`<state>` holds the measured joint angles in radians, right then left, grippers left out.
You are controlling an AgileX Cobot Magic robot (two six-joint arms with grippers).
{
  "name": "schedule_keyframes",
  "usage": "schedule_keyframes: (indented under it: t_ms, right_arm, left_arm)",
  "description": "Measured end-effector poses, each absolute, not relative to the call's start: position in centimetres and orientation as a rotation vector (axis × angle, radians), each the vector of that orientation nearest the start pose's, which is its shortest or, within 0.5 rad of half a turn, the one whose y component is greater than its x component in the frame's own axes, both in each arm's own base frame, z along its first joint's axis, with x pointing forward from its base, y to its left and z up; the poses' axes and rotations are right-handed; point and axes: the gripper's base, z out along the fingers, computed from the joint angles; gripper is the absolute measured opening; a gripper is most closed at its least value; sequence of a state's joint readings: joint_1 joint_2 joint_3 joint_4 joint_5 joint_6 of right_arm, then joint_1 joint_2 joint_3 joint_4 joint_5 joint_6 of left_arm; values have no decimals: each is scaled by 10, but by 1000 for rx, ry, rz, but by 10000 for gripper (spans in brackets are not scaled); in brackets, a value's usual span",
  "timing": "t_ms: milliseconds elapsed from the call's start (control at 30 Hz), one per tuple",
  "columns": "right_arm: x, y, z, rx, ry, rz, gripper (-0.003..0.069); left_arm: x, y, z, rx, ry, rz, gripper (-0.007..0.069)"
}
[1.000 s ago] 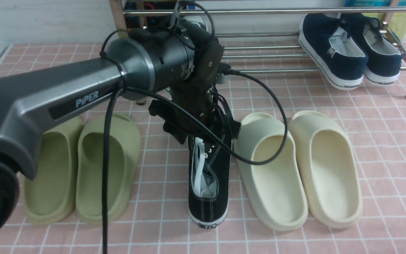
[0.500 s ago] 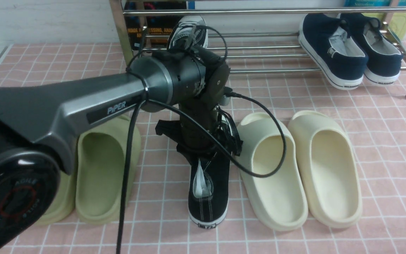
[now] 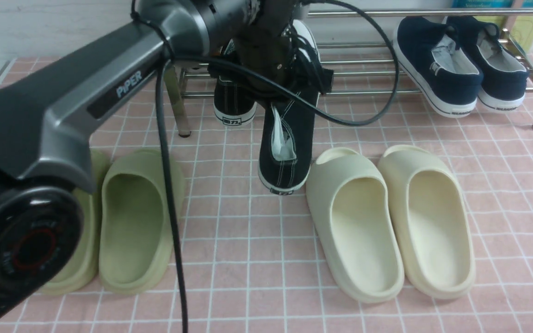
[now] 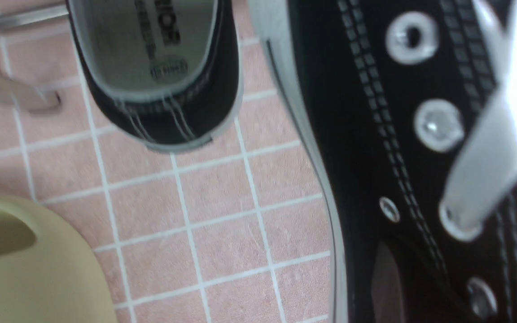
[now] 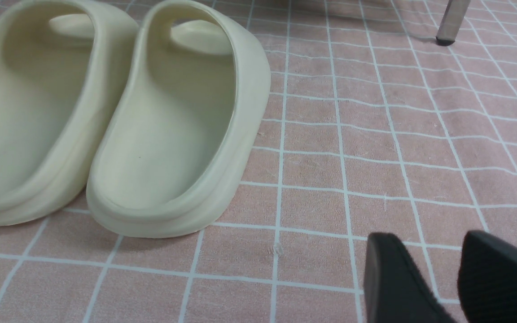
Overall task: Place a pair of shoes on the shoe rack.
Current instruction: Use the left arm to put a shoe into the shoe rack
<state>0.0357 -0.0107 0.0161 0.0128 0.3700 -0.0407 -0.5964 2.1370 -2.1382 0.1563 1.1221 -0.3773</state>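
Note:
My left gripper (image 3: pixel 289 85) is shut on one black sneaker (image 3: pixel 287 138) near its laces. The sneaker hangs above the pink floor with its heel low and its toe towards the shoe rack (image 3: pixel 363 45). The wrist hides the jaws in the front view. In the left wrist view the held sneaker (image 4: pixel 375 134) fills the right half of the frame, showing eyelets and a white lace. The other black sneaker (image 3: pixel 234 104) rests on the rack's lower shelf, heel over the front edge (image 4: pixel 159 89). My right gripper (image 5: pixel 442 269) is open over bare floor, with nothing between its fingers.
Two navy slip-ons (image 3: pixel 437 64) sit on the rack at the right. Cream slides (image 3: pixel 387 222) lie right of the held sneaker and green slides (image 3: pixel 137 217) lie to its left. A chrome rack leg (image 3: pixel 176 106) stands beside the resting sneaker.
The left gripper closed on the sneaker, lifted it off the floor and carried it forward to the rack. The slides and navy shoes have not moved.

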Motion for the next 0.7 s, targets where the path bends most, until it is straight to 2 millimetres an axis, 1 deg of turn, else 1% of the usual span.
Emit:
schedule_keyframes:
  t_ms: [33,67,233,400,533,633,700]
  right_arm:
    - [52,2,175,-63,1858,9,239]
    - [52,2,175,-63,1858,9,239]
    - [52,2,175,-63,1858,9,239]
    - [52,2,175,-63,1858,9,239]
    - [52,2,175,-63,1858,9,239]
    - [52,2,175,-63,1858,9,239]
    - [52,2,175,-63,1858,9,239]
  left_arm:
    - [403,-258,309,319,2567,-158,64]
    - [412,-259,299,301,2599,-164,64]
    - [434,-263,281,297,2604,-180,64]
    - [438,-266,280,320,2586,-195,64]
    - [447,-270,283,324,2477,-208,64]
    - [458,-269,286,317,2379,-221,64]
    - [462,-268,284,312,2356,-227,64]
